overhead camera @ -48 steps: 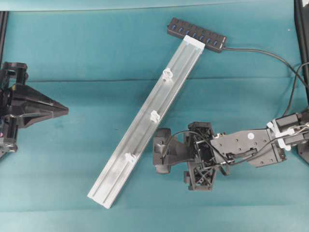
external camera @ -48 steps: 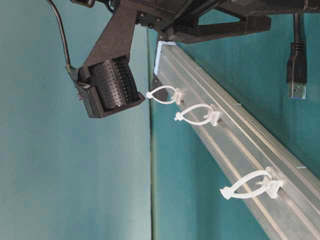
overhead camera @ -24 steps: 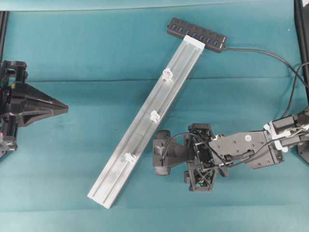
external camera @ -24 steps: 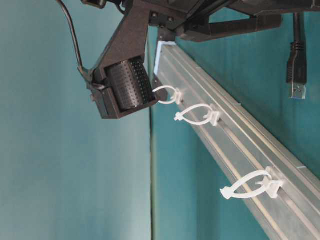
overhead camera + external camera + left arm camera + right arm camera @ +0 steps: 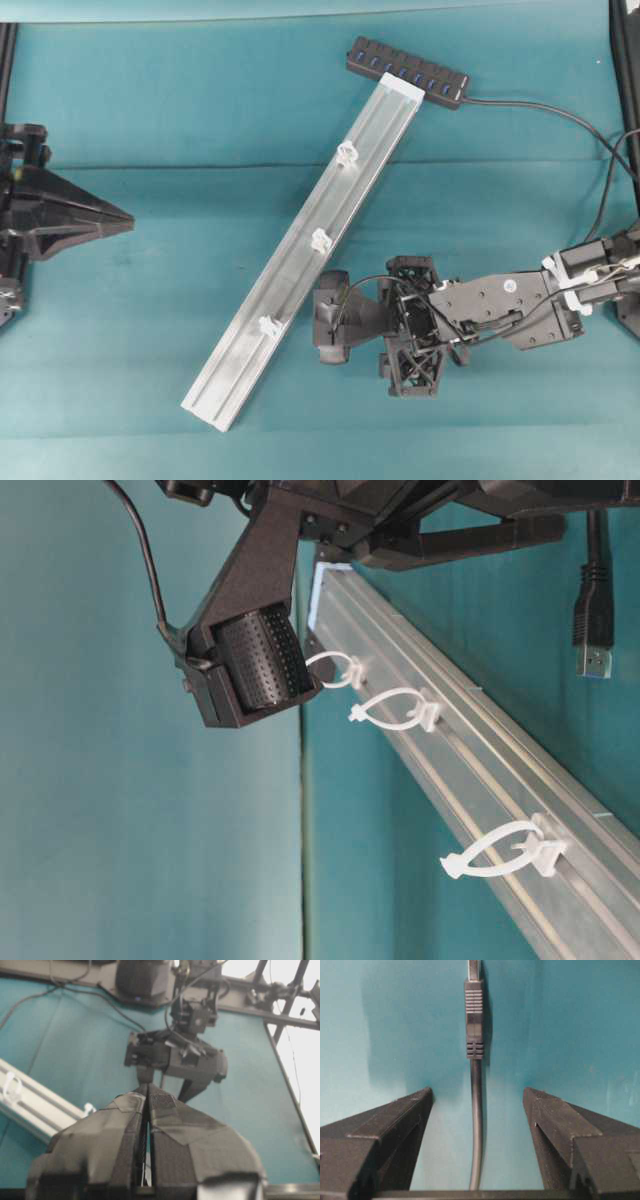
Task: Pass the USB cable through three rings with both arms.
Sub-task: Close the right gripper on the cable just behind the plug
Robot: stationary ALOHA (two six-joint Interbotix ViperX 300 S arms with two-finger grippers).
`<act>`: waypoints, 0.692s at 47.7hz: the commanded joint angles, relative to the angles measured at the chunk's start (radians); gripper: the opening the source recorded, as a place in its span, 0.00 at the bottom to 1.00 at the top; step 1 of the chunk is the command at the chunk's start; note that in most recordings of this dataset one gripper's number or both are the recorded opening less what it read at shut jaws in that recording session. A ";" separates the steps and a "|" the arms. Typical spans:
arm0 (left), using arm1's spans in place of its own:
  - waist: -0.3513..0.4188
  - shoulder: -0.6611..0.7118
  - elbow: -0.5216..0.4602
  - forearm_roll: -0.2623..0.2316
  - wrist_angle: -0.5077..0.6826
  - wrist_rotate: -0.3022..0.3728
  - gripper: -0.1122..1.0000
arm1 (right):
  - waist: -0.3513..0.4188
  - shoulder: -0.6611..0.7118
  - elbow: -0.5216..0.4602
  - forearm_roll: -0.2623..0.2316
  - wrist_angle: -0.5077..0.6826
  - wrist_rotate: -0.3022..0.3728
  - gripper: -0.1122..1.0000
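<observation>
Black cable (image 5: 476, 1125) lies between our right gripper's (image 5: 477, 1102) parted jaws; our left gripper's (image 5: 148, 1097) jaws are together.

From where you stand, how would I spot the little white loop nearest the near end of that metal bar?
Find the long silver rail lying slantwise across the teal table. Three small white rings sit along it; follow it away from the black hub towards its free lower end. The last ring is the one you want: the only one with bare rail beyond it and no neighbour on that side.
</observation>
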 commanded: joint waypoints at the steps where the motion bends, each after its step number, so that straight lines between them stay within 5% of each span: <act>1: 0.000 -0.002 -0.014 0.005 -0.008 -0.003 0.09 | -0.012 0.026 -0.006 -0.003 -0.008 -0.009 0.79; 16: 0.003 -0.003 -0.015 0.005 -0.006 -0.008 0.09 | -0.012 0.029 -0.003 -0.005 -0.009 -0.008 0.64; 29: 0.003 -0.009 -0.015 0.005 -0.009 -0.017 0.09 | -0.037 0.032 -0.011 -0.003 0.015 -0.006 0.19; 33: 0.006 -0.015 -0.018 0.005 -0.011 -0.017 0.09 | -0.048 0.034 -0.017 -0.003 0.035 -0.006 0.17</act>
